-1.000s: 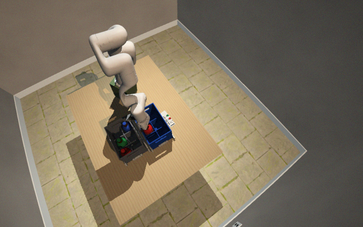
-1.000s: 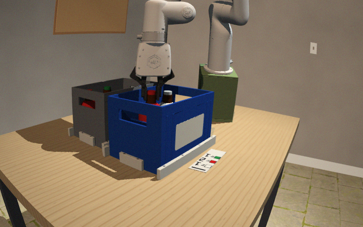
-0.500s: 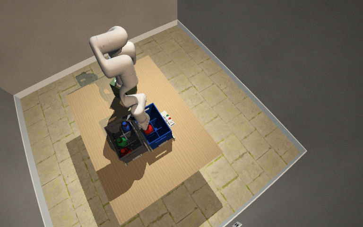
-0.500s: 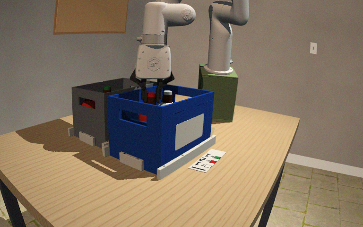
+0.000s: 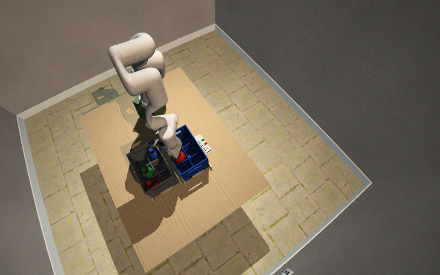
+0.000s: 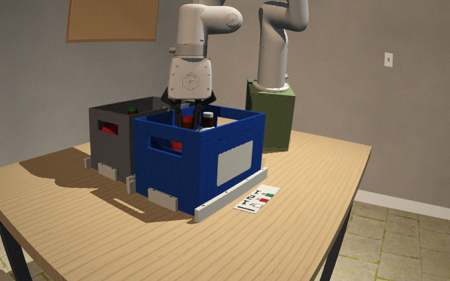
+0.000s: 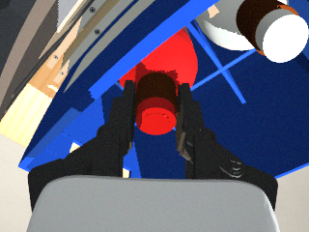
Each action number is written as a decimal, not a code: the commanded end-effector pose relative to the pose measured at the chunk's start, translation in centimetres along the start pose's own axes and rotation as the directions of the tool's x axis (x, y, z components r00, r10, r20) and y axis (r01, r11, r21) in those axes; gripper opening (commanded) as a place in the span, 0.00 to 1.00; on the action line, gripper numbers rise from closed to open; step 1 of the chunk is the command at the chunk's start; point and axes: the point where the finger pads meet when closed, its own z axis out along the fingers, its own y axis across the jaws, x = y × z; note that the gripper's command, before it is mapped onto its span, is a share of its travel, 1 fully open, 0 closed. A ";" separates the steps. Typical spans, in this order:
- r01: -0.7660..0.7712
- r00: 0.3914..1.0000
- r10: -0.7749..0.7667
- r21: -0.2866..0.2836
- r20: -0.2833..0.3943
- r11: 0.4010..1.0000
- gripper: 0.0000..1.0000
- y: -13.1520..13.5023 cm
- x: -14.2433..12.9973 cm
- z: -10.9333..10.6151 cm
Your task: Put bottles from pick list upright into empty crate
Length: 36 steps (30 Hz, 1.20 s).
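Pick list (image 5: 204,143) (image 6: 256,198), lying flat just right of the blue crate (image 5: 197,144) (image 6: 167,158). Inside the crate, gripper (image 6: 188,124) (image 7: 155,96), closed around the neck of an upright red bottle (image 5: 180,157) (image 6: 187,122) (image 7: 156,103); white-capped bottle (image 6: 208,119) (image 7: 275,35), beyond. Gray crate (image 5: 139,176) (image 6: 111,148), left.

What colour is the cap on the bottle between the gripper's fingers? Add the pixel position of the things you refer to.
Red (image 6: 187,118) (image 7: 156,123); it shows best in the wrist view.

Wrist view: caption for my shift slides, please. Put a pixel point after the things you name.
Gripper (image 6: 187,123) (image 7: 155,96) clamping a red-capped bottle (image 6: 187,122) (image 7: 156,123) inside the blue crate (image 6: 166,172) (image 7: 270,121).
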 end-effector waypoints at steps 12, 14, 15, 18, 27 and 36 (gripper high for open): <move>0.000 1.000 0.000 0.003 0.002 1.000 0.65 -0.1 -0.1 0.2; 0.000 1.000 0.000 0.003 0.002 1.000 0.65 -0.1 -0.1 0.2; 0.000 1.000 0.000 0.003 0.002 1.000 0.65 -0.1 -0.1 0.2; 0.000 1.000 0.000 0.003 0.002 1.000 0.65 -0.1 -0.1 0.2; 0.000 1.000 0.000 0.003 0.002 1.000 0.65 -0.1 -0.1 0.2; 0.000 1.000 0.000 0.003 0.002 1.000 0.65 -0.1 -0.1 0.2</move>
